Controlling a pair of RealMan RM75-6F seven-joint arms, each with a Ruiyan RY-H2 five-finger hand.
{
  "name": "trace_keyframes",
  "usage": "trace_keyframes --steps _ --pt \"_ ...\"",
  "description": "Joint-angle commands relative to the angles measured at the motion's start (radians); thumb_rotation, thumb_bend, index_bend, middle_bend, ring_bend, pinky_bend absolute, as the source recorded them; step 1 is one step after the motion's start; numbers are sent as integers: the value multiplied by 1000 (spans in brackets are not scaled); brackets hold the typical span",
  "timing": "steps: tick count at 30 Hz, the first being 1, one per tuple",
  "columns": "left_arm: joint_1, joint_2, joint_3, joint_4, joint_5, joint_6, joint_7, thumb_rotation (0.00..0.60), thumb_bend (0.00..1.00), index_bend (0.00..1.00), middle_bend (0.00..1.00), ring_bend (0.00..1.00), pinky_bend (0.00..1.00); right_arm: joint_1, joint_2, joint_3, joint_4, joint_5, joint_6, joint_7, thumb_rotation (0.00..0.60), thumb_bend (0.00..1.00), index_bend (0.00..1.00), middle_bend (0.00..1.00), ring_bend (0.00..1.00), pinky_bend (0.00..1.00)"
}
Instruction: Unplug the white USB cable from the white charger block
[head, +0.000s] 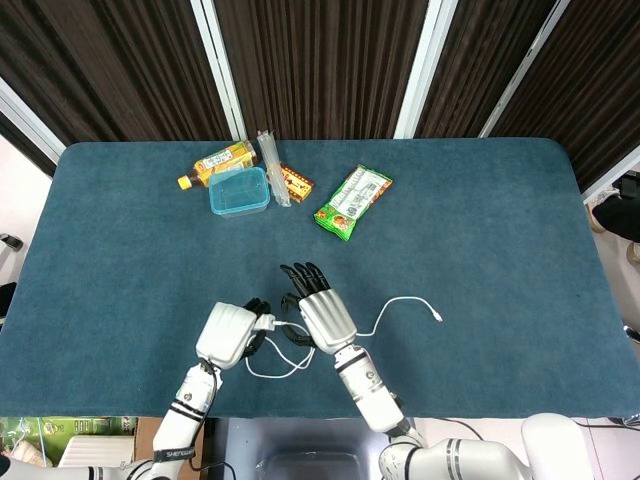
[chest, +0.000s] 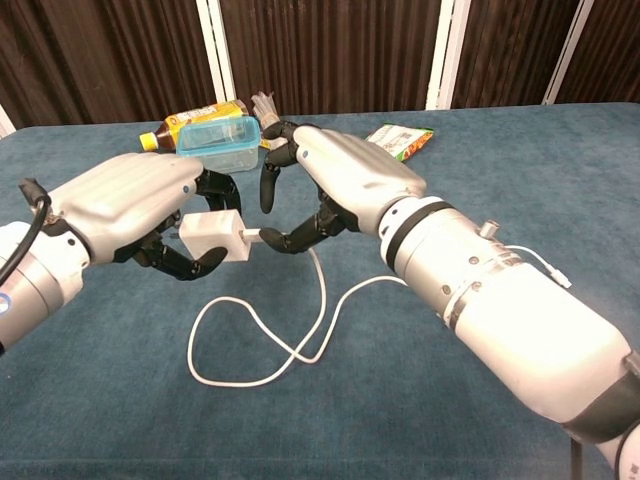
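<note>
While the left hand (chest: 130, 205) gripped the white plastic charger block (chest: 211, 236) at centre-left, its white USB cable (chest: 310, 330) plug pointed rightward, where the right hand (chest: 335, 180), fingers spread and holding nothing, hovered just beside it.

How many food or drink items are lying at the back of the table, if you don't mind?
3: a bottle at far left, a small red-orange packet right of the blue box, and a green snack bag further right. The box might hide more.

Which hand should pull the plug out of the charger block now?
The right hand, I'd judge. Its fingertips sit right at the plug end of the white USB cable, and it holds nothing. The left hand already grips the white charger block and should just brace it.
</note>
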Motion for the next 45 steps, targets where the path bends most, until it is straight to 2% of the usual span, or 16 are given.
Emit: trace_keyframes --steps 1,24,35,41,45 --pt "1 -2 3 -4 4 3 3 600 557 784 810 1000 1000 4 -1 -3 -6 13 0 -10 600 434 643 174 0 0" --pt "0 3 9 -27 21 13 13 600 557 785 810 1000 1000 21 -30 -24 -4 35 27 -12 600 442 671 186 0 0" --pt "3 7 16 -34 36 18 10 600 557 785 810 1000 1000 27 -36 -17 -1 48 42 -21 600 505 716 210 0 0" --pt "4 9 21 -46 47 19 14 600 558 784 811 1000 1000 29 -38 -15 -4 58 46 -26 600 526 750 234 6 0" --pt "6 11 25 -55 56 21 14 600 556 785 810 1000 1000 30 -43 -12 -7 70 49 -34 600 593 836 273 30 0"
